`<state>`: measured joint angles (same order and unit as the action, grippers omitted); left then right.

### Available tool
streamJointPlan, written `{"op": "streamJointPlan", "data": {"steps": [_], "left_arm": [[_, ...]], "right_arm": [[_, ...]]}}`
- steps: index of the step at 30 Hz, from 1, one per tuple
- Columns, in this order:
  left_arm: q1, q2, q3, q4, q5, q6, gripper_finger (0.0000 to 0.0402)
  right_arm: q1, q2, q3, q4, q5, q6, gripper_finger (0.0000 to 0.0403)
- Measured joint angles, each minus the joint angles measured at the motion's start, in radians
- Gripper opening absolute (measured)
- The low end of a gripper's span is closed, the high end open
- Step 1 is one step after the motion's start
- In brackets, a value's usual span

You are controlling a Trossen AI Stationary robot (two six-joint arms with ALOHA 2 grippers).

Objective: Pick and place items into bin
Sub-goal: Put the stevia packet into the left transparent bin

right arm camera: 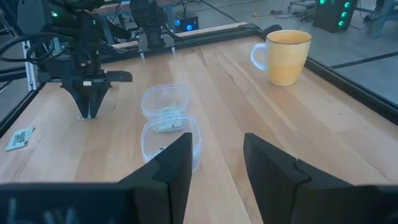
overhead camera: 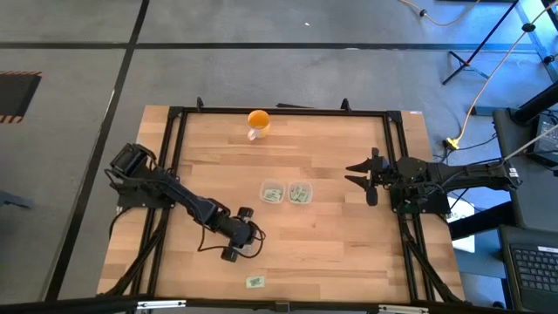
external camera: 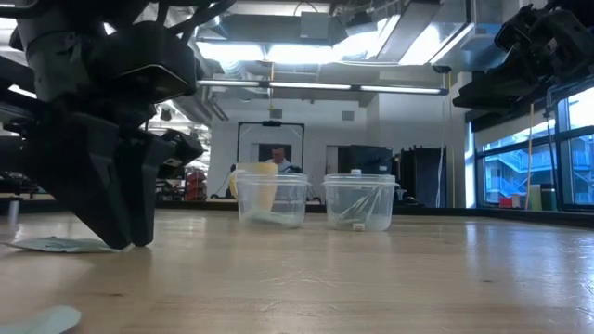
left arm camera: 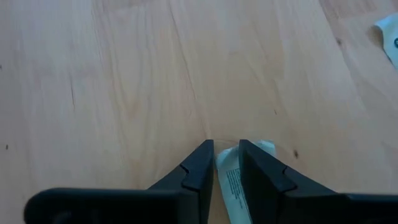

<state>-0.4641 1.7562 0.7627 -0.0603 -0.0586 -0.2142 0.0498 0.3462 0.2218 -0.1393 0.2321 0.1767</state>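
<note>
My left gripper (overhead camera: 241, 237) stands near the table's near-left part, fingers pointing down at the wood and almost shut around a pale green and white packet (left arm camera: 227, 177). The low view shows its fingertips (external camera: 121, 243) on the table with that packet (external camera: 56, 245) lying flat beside them. Another packet (overhead camera: 255, 281) lies flat by the near edge. Two clear bins (overhead camera: 273, 193) (overhead camera: 300, 193) stand mid-table with packets inside. My right gripper (overhead camera: 366, 179) hovers open, right of the bins, touching nothing. My left gripper pinches the packet between its two fingertips (left arm camera: 200, 163), coming from above and pointing down. The end of the packet (left arm camera: 231, 163) sits in the narrow gap; the rest (external camera: 56, 245) lies flat on the table.
An orange cup (overhead camera: 258, 122) stands near the far edge; it also shows in the right wrist view (right arm camera: 287, 57). A black frame (overhead camera: 174, 157) runs around the table top. Bare wood lies between the left gripper and the bins (right arm camera: 165, 118).
</note>
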Motion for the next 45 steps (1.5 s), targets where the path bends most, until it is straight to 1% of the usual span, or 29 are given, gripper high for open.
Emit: {"op": "streamJointPlan", "data": {"steps": [8,11,17,21,24,27,30,33,35,38,42,45], "left_arm": [[-0.028,0.005,-0.002,0.009,-0.049,0.0,0.0055],[-0.028,0.005,-0.003,0.016,-0.048,0.021,0.0047],[-0.018,-0.001,-0.006,0.031,-0.03,0.026,0.001],[0.002,-0.054,-0.013,0.008,0.011,0.015,0.0003],[0.021,-0.127,-0.021,-0.032,0.018,0.017,0.0002],[0.061,-0.23,-0.014,-0.02,0.0,0.017,0.0002],[0.123,-0.304,-0.016,-0.009,-0.045,-0.005,0.0002],[0.203,-0.357,-0.014,0.054,-0.082,-0.01,0.0002],[0.257,-0.366,-0.014,0.101,-0.072,-0.011,0.0002],[0.327,-0.368,-0.013,0.178,-0.022,-0.021,0.0001],[0.401,-0.356,-0.013,0.189,-0.022,-0.035,0.0002],[0.436,-0.332,-0.013,0.198,-0.026,-0.035,0.0001]], "right_arm": [[0.0,0.0,0.0,0.0,0.0,-0.002,0.0148],[0.0,0.0,0.0,0.0,0.0,-0.002,0.0148],[0.0,0.0,0.0,0.0,0.0,-0.002,0.0148],[0.0,0.0,0.0,0.0,0.0,-0.002,0.0148],[0.0,0.0,0.0,0.0,0.0,-0.002,0.0148],[0.0,0.0,0.0,0.005,0.0,-0.003,0.0148],[0.0,0.0,0.0,0.012,0.0,-0.008,0.0148],[0.0,0.0,0.0,0.019,0.001,-0.029,0.0148],[0.0,0.0,0.0,0.024,0.001,-0.031,0.0148],[0.0,0.0,0.0,0.025,0.002,-0.032,0.0148],[0.0,0.0,0.0,0.026,0.002,-0.032,0.0148],[0.0,0.0,0.0,0.026,0.002,-0.032,0.0148]]}}
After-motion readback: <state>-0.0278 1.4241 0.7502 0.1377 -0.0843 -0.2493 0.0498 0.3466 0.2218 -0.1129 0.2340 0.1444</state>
